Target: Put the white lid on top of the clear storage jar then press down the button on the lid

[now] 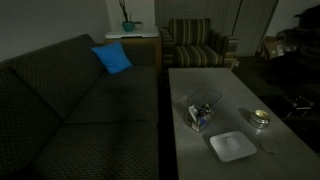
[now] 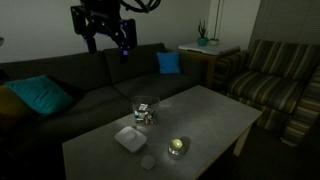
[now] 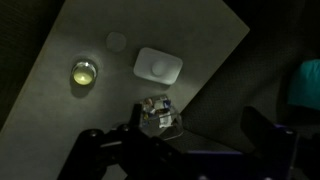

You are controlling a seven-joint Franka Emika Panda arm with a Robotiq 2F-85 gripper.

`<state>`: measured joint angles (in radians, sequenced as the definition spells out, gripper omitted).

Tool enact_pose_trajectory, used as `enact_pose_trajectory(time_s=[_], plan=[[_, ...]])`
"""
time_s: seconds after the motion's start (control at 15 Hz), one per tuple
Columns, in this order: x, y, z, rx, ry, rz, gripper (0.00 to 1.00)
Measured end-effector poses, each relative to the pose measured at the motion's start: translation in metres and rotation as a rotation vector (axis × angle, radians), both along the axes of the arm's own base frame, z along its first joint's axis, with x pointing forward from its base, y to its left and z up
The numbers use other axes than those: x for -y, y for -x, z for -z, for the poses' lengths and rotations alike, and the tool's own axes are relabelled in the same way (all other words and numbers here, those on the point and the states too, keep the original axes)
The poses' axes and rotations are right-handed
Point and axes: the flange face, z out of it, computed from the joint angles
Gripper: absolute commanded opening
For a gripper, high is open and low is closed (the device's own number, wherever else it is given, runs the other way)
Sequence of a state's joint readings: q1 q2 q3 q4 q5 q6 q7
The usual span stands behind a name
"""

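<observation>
The clear storage jar [image 1: 203, 112] [image 2: 145, 110] [image 3: 158, 112] stands uncovered on the grey coffee table [image 1: 190, 88], with bluish and white items inside. The white lid [image 1: 231, 146] [image 2: 130, 138] [image 3: 157, 65] lies flat on the table beside it, apart from the jar. My gripper [image 2: 108, 45] [image 3: 178, 150] hangs open and empty, high above the table's sofa-side edge and well clear of both. In the wrist view its dark fingers [image 3: 265, 135] frame the bottom of the picture, with the jar just above them.
A small round shiny tin [image 1: 261, 118] [image 2: 177, 146] [image 3: 84, 72] sits near the lid, with a small flat disc [image 2: 147, 161] [image 3: 117, 41] close by. A dark sofa [image 1: 70, 100] with a blue cushion [image 1: 112, 58] [image 2: 168, 62] runs along the table. A striped armchair [image 1: 195, 45] [image 2: 275, 85] stands at the table's end.
</observation>
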<state>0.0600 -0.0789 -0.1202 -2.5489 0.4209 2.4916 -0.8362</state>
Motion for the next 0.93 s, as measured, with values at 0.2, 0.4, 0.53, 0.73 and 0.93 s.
enact_pose_trajectory(time_s=[0.2, 0.4, 0.53, 0.73, 0.93], plan=[[-0.016, -0.006, 0.010, 0.077, -0.034, -0.026, 1.00], [-0.041, -0.010, 0.027, 0.075, -0.033, -0.105, 1.00], [-0.055, -0.011, 0.039, 0.042, -0.037, -0.127, 1.00], [-0.054, -0.012, 0.037, 0.047, -0.036, -0.122, 1.00], [-0.053, -0.012, 0.036, 0.049, -0.036, -0.121, 1.00]])
